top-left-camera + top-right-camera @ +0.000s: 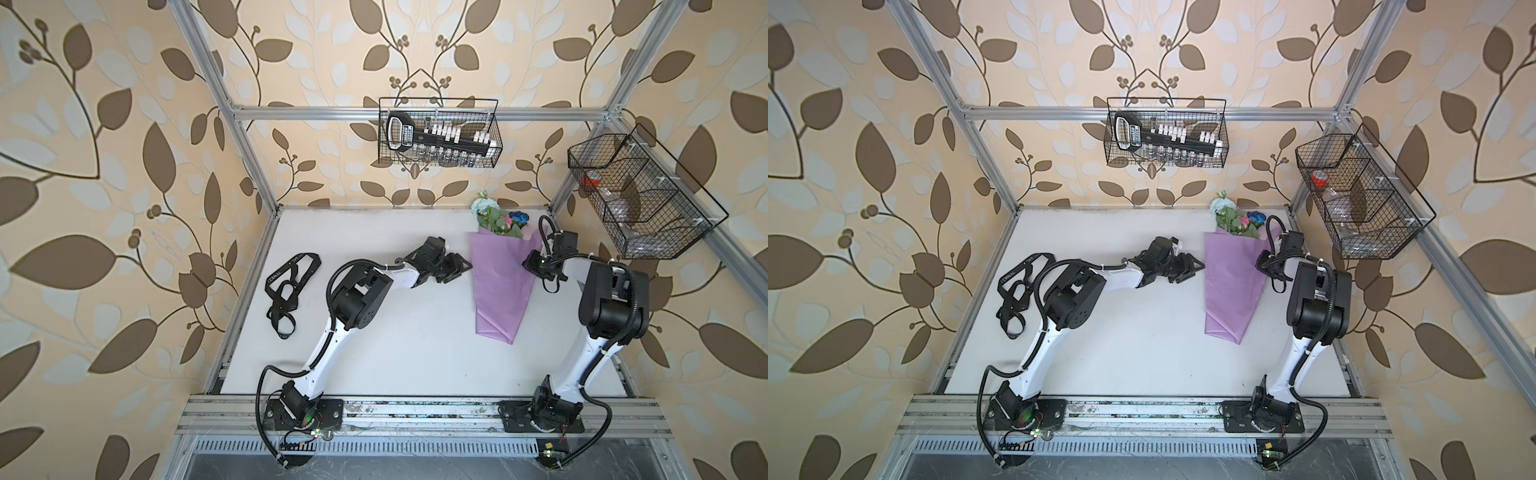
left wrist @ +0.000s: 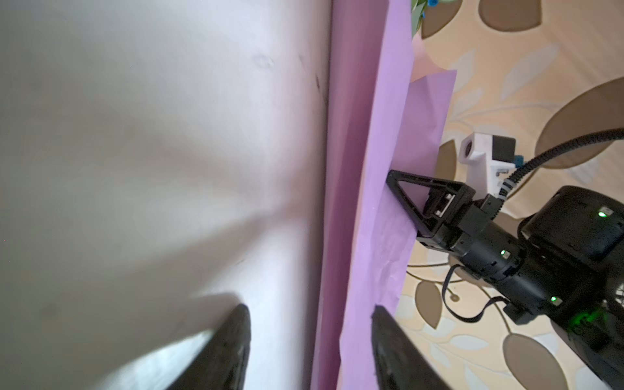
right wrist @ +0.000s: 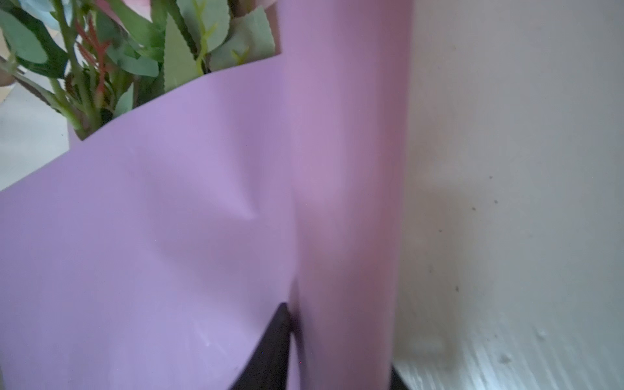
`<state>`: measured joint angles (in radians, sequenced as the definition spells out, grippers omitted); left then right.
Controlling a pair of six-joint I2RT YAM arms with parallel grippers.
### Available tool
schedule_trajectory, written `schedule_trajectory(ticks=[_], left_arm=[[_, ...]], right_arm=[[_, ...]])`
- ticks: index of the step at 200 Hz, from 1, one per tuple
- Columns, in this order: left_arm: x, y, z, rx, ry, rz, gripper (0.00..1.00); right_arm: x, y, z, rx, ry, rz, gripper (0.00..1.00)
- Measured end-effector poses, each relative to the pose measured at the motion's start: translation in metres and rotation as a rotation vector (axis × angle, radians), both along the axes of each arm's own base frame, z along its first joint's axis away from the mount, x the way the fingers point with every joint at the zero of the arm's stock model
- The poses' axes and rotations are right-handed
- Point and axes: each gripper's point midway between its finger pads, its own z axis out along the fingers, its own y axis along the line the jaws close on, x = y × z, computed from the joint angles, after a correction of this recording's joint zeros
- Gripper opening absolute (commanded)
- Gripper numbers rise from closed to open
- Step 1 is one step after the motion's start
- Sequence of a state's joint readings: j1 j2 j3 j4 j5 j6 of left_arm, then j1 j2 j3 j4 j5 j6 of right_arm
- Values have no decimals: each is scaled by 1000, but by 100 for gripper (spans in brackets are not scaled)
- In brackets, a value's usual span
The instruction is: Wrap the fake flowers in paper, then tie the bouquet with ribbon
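The bouquet of fake flowers (image 1: 503, 282) lies on the white table (image 1: 374, 340) right of centre, rolled in lilac paper. Its pale blue, pink and dark blue blooms (image 1: 498, 218) point to the back wall. My left gripper (image 1: 464, 266) is at the paper's left edge, open, and that paper edge (image 2: 358, 270) stands between its fingers (image 2: 233, 341). My right gripper (image 1: 531, 262) is at the right edge with its jaws apart. A rolled fold of the paper (image 3: 344, 202) fills the gap beside one dark finger (image 3: 270, 347). Both top views show the same layout around the bouquet (image 1: 1233, 282).
A long black ribbon (image 1: 291, 291) with white lettering lies loose at the table's left side. A wire basket (image 1: 436, 99) with a tool hangs on the back rail. A second wire basket (image 1: 648, 245) hangs on the right rail, close above my right arm.
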<state>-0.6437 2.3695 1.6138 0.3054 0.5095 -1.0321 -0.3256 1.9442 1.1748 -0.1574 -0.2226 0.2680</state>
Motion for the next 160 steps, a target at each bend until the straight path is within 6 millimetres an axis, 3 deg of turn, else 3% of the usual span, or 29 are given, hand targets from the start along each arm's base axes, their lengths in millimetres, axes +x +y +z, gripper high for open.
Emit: schedule_trajectory(ticks=[32,48,54,58,61,85,103,116,135,160], left_arm=[[11,78,15,68,18,125,86],[15,124,35,124,-3,191,95],[17,140,44,142,-13,221,98],[18,153,50,157,-19,245,99],[18,162,56,169,-33,254,99],[15,233,102,261,-101,381,99],[5,287,131,321,-139,472,99],[-5,327,139,377,-130,538,99],[-19,383,136,485,-89,629,99],[-46,448,116,677,21,741,99]], right_arm=[[-8,-1,4,2,11,-29,65],[-19,0,12,6,16,-65,72],[-24,1,16,3,14,-72,79],[-27,2,19,-2,12,-76,94],[-29,3,22,2,9,-89,99],[-46,13,50,-37,-32,-113,100],[-51,39,69,-69,-73,-83,100],[-54,66,77,-88,-98,-44,99],[-60,110,85,-113,-123,30,100],[-66,166,98,-145,-172,139,100]])
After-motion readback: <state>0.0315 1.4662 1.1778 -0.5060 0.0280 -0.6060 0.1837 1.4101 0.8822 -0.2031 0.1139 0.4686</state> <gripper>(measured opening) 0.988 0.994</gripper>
